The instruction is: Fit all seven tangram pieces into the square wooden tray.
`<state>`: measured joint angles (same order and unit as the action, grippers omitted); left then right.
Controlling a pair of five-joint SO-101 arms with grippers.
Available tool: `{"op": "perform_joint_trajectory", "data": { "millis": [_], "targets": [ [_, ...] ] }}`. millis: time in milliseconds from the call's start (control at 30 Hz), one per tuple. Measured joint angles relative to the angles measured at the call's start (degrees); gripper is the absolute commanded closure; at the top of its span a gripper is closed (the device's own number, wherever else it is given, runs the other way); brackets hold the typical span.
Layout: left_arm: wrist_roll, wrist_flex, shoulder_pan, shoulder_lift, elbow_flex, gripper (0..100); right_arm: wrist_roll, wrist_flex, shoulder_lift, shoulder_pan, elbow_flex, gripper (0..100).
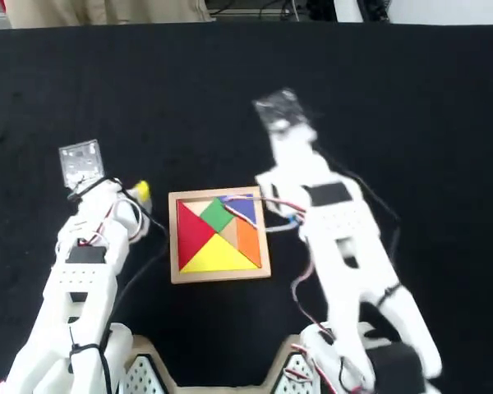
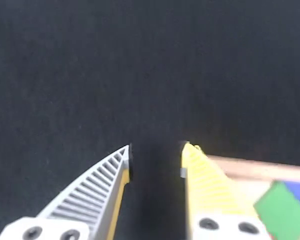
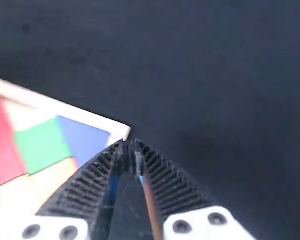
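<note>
Tray (image 1: 173, 238) looked partly full, coloured pieces (image 1: 194, 234) lying flush with gaps seen, so task judged not yet done; it sat just beside the left fingers (image 2: 205, 180), spread and empty, and under the tips of the right fingers (image 3: 162, 177), closed on nothing.

High view: right arm (image 1: 333, 222) far end blurred; its wires (image 1: 271, 203) cross part of blue piece (image 1: 245, 212). Left wrist view: tray (image 2: 250, 170) runs off edge, partly behind yellow finger (image 2: 210, 185). Right wrist view: tray cut off at edge, part under dark fingers (image 3: 87, 187).
</note>
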<state>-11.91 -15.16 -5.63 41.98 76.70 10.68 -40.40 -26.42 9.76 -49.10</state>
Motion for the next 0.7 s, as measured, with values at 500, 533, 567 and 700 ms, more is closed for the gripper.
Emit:
{"op": "perform_joint_trajectory", "data": {
  "millis": [500,533,567,700],
  "targets": [
    [11.5,-21.0,14.9,-0.4,-12.1,81,-12.8,23.8,-2.7,-22.5,-14.5,98.4],
    [14.0,-23.4,16.9,-1.8,-14.9,81,-12.9,24.2,-2.7,-23.3,-14.5,98.4],
    [16.3,-26.1,18.7,-3.3,-18.2,81,-13.2,24.6,-2.7,-24.1,-14.5,98.4],
    [23.5,-36.4,24.2,-13.8,-33.4,81,-17.8,26.6,-2.7,-29.5,-14.5,98.1]
  ]
}}
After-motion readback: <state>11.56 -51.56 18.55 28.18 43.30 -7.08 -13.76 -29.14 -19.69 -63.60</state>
